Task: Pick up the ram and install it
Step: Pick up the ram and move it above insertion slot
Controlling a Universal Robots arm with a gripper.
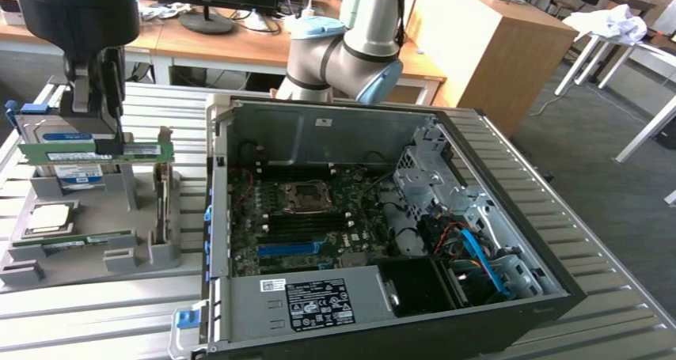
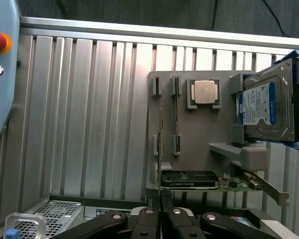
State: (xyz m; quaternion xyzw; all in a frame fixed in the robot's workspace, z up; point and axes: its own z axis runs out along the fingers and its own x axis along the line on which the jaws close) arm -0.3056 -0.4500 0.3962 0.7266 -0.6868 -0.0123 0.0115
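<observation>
We read the step in hand as carrying the ram, a long, thin green circuit-board stick with small dark chips, away from its holder, and we would do it with a firm, centred pinch. The stick should ride level and flat-on, as it hangs in the exterior view, so neither end swings into anything near it. The dark two-fingered gripper is nearly closed, its fingers clamped on the stick's two flat faces about midway along its length. In the wrist view the gripper holds the ram edge-on, running straight out from between the fingertips. Directly beneath the gripper stands the grey moulded parts holder, and the stick hangs clear above it, touching nothing else that we can see. Just behind and below the held stick is the silver hard drive with a white-blue label, so we judge that the closest thing to clear. The taller grey upright card stands just beyond one end of the stick. The open black computer case, with its green motherboard exposed, lies well apart from the gripper, toward the exterior view's right.
</observation>
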